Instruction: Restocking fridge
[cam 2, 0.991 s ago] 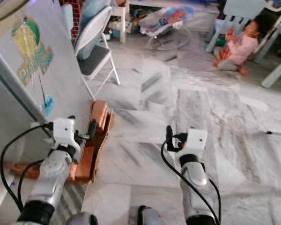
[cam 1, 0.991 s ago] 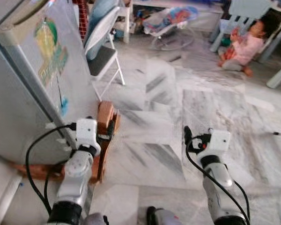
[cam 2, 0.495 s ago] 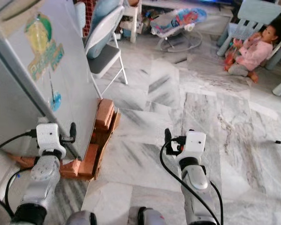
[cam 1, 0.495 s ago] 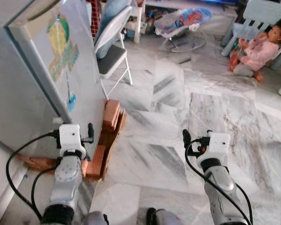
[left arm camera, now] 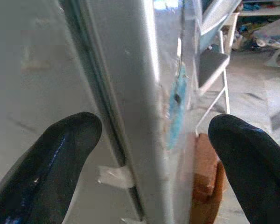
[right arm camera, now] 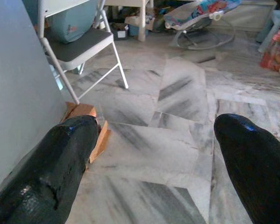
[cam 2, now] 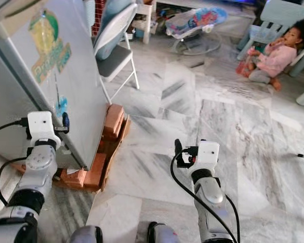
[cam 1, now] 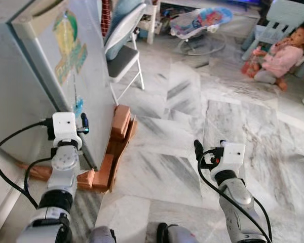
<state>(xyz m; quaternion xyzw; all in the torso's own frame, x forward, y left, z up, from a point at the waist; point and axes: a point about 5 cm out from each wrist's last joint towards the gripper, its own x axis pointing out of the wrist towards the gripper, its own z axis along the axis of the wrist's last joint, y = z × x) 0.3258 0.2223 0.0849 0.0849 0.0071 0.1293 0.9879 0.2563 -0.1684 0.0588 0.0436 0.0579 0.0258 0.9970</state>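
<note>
Right, your left gripper is up at the fridge, fingers spread with the corner edge of the door between them and not yet touching. Ease forward so one finger slips into the dark seam beside the edge, then close and pull gently outward. Your right gripper hangs spread over the marble floor, well apart. Mind the folding chair and the child sitting beyond.
</note>
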